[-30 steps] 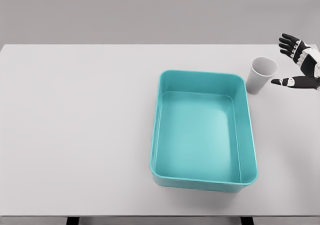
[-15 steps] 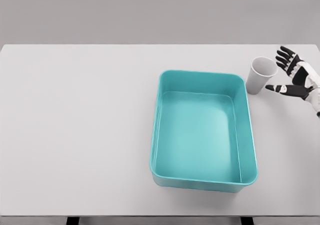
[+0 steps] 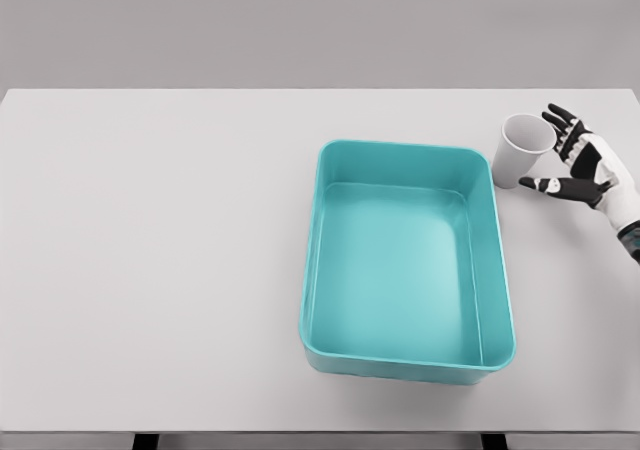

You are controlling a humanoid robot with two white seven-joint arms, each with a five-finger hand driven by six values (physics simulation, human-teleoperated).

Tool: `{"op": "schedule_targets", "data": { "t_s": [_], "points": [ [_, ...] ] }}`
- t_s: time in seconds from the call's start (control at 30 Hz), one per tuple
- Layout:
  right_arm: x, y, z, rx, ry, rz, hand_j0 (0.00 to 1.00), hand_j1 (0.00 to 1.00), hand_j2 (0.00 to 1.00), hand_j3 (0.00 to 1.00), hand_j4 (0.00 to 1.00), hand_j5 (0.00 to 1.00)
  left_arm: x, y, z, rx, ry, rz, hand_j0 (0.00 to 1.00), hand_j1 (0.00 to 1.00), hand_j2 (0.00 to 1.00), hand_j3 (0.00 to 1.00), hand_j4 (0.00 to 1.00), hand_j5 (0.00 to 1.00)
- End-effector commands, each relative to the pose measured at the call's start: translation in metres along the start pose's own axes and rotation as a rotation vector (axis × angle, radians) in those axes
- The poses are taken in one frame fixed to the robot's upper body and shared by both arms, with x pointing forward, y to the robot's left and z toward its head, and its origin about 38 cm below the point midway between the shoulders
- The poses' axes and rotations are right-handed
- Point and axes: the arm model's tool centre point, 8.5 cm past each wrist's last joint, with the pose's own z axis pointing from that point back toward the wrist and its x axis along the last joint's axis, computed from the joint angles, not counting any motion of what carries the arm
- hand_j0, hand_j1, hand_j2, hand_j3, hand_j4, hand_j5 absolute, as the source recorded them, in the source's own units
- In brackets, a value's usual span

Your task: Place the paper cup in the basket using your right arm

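where the white table (image 3: 150,270) stretches across the left half of the head view, its surface is plain and bears nothing until the middle. past the middle sits the basket (image 3: 406,362), a teal rectangular tub with rounded corners and a raised rim, its long sides running from 12 o'clock to 6 o'clock. its floor shows all the way round and nothing lies in it.

at about 1 o'clock from the basket's centre, just beyond the far right corner of its rim, stands the paper cup (image 3: 520,153). it is white, upright or nearly so, mouth up, on the table and outside the basket. its inside looks pale and shaded, with no contents to be seen. whether its base touches the basket's rim cannot be told; the two are at least just beside each other.

at 3 o'clock from the cup comes the right hand (image 3: 577,164), black-fingered with white plates on the knuckles, on a white forearm that enters from the right edge. its fingers are spread apart, the upper ones (image 3: 556,116) fanned up beside the cup's rim and the thumb (image 3: 537,183) stretched low towards the cup's foot. the hand brackets the cup's right side without closing on it; contact cannot be told from this view.
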Motion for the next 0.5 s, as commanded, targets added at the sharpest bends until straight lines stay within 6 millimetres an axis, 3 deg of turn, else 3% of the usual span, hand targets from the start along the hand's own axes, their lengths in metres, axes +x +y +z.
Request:
{"op": "schedule_targets", "data": {
  "t_s": [0.0, 0.47],
  "points": [
    [-0.0016, 0.0024, -0.0009, 0.003, 0.001, -0.006, 1.00, 1.00, 1.00, 1.00, 1.00, 1.00, -0.0008, -0.0001, 0.0000, 0.000, 0.001, 0.001, 1.00, 1.00, 1.00, 1.00, 1.00, 1.00],
    [-0.0095, 0.0075, -0.0020, -0.004, 0.009, -0.034, 1.00, 1.00, 1.00, 1.00, 1.00, 1.00, -0.0008, -0.0001, 0.0000, 0.000, 0.001, 0.001, 1.00, 1.00, 1.00, 1.00, 1.00, 1.00]
  ]
}}
